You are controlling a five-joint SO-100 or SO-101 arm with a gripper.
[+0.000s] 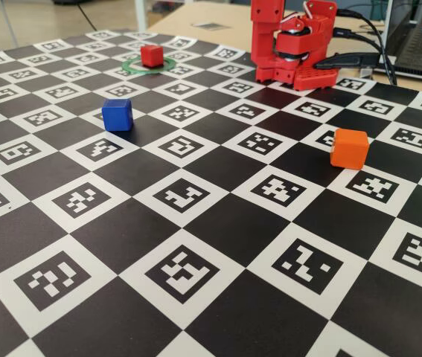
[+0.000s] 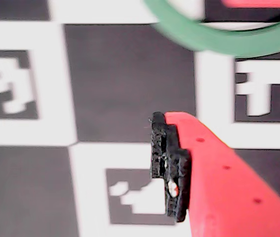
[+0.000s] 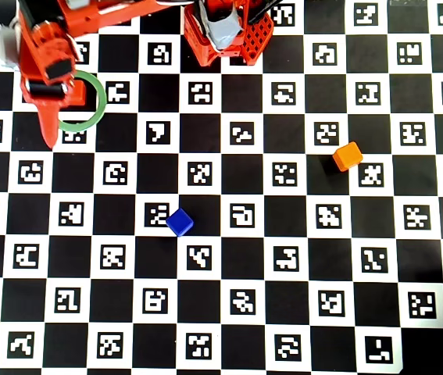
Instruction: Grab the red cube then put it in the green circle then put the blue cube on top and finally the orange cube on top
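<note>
gripper (image 3: 49, 141) hung over the green circle (image 3: 98, 108)'s eight o'clock edge; whether its jaws were apart i could not tell. red cube (image 1: 151, 55) sat inside the ring.

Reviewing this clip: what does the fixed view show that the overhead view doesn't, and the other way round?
Only the fixed view shows the red cube sitting in plain view inside the green ring; overhead, the arm covers part of that spot. Only the overhead view shows the gripper reaching over the ring's left side; whether it is open is unclear. Both show the blue cube and orange cube lying apart on the checkered mat, not yet stacked.
</note>
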